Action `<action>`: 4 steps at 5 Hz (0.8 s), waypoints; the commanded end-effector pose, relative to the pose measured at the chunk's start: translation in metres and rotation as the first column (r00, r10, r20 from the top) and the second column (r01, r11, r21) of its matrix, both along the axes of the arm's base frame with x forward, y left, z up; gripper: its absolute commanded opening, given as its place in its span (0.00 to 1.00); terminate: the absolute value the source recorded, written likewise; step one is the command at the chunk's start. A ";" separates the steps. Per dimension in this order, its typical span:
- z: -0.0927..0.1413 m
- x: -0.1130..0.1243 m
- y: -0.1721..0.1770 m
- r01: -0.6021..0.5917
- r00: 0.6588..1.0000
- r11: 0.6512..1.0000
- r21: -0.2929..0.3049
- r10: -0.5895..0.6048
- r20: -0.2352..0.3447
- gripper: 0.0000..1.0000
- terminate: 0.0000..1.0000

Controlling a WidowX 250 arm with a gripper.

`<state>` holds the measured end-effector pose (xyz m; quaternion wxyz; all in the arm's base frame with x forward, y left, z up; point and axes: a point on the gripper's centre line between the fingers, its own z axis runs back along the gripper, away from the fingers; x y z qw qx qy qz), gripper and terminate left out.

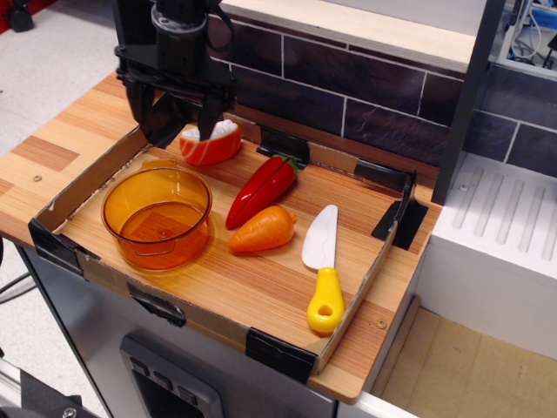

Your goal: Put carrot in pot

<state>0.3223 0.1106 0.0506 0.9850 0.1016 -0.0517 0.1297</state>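
Note:
The short orange carrot (pixel 264 230) lies in the middle of the cardboard tray (pixel 87 179), pointing left. The amber translucent pot (pixel 157 216) stands empty at the tray's left, a little apart from the carrot. My black gripper (pixel 174 120) hangs open and empty over the tray's back left corner, above and behind the pot, its right finger in front of the fish slice (pixel 210 144).
A red chili pepper (pixel 261 188) lies just behind the carrot. A toy knife (pixel 323 266) with a yellow handle lies to the carrot's right. A dark tiled wall (pixel 348 87) runs along the back. A white drain rack (pixel 500 235) stands at the right.

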 end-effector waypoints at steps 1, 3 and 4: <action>0.054 0.001 -0.043 0.435 0.899 0.899 -0.048 -0.431 0.078 1.00 0.00; 0.049 -0.027 -0.087 0.813 0.582 0.582 -0.025 -0.812 0.046 1.00 0.00; 0.040 -0.040 -0.098 0.928 0.368 0.365 -0.079 -0.929 0.034 1.00 0.00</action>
